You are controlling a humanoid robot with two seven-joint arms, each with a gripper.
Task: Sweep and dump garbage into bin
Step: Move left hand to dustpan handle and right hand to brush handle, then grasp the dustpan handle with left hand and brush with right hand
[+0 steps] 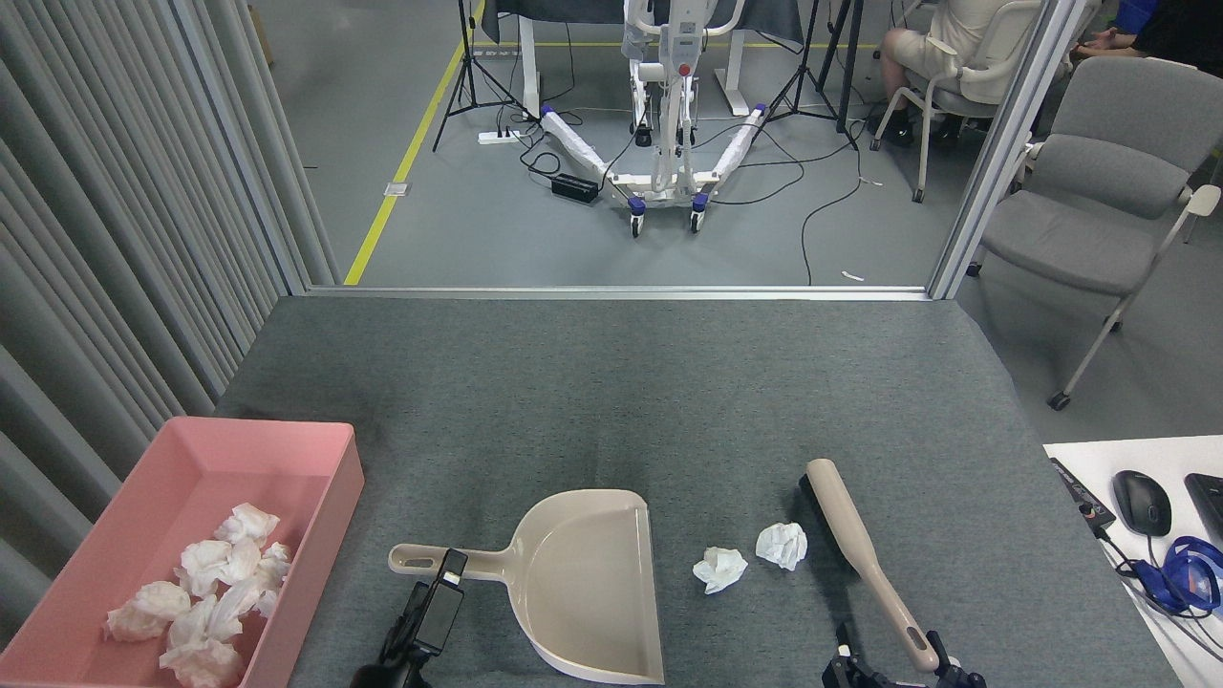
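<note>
Two garbage wads of white tissue (pixel 719 569) (pixel 782 545) lie on the grey table between the beige dustpan (pixel 588 583) and the beige brush (pixel 855 535). More garbage (pixel 205 602) sits inside the pink bin (pixel 315 449) at the front left. My left gripper (pixel 449 566) is seen edge-on, its tip over the dustpan's handle; I cannot see how its jaws stand. My right gripper (pixel 893 655) is mostly below the frame, open, with a finger on each side of the brush handle's end.
A grey curtain (pixel 115 239) runs along the left of the table. A white desk at the right holds a mouse (pixel 1142 502) and a blue cable (pixel 1185 573). A grey chair (pixel 1099 201) stands beyond the table's right corner. A person (pixel 946 38) sits at the back.
</note>
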